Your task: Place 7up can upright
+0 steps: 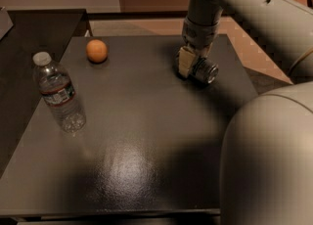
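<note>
The 7up can (206, 71) lies on its side on the dark table (146, 136), near the far right edge, with a shiny silver end facing the front right. My gripper (194, 65) comes down from above and straddles the can. One cream finger (184, 64) is at the can's left side, and the other finger is hidden behind the can. The gripper is still closing around the can, which rests on the table top.
A clear plastic water bottle (58, 94) stands on the left of the table. An orange (97, 51) sits at the far left. My arm and body (269, 160) fill the right of the view. A second dark surface (29, 33) adjoins on the left.
</note>
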You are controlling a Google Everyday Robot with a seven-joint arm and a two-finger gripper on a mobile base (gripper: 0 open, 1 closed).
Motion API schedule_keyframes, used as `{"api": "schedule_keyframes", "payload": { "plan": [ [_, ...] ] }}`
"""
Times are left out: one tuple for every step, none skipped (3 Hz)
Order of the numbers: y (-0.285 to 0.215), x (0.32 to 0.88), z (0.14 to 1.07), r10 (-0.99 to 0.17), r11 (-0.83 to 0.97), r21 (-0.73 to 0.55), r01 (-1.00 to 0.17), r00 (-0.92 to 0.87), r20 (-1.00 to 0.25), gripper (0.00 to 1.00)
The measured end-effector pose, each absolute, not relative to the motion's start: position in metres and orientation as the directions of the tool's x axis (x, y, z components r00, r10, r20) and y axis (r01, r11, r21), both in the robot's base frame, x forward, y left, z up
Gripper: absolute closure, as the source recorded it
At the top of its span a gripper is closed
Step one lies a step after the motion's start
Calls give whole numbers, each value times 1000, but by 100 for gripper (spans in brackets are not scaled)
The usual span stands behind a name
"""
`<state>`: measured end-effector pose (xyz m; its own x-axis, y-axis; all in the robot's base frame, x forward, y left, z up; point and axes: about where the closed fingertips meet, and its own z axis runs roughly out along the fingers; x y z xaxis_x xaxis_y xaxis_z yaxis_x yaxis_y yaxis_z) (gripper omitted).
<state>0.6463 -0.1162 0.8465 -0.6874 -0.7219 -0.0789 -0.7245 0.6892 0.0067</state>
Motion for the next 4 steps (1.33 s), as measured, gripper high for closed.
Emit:
{"api": "schedule_keyframes", "payload": {
  "plan": [
    [-111,642,875,-768,612,38,-790,-605,-211,88],
    [-99,633,909,-797,493,48,-868,-474,-374,100],
    [-91,624,932,-792,404,46,-913,-375,-482,100],
    [-81,610,952,-733,298,27,-954,-247,-634,100]
  ]
}}
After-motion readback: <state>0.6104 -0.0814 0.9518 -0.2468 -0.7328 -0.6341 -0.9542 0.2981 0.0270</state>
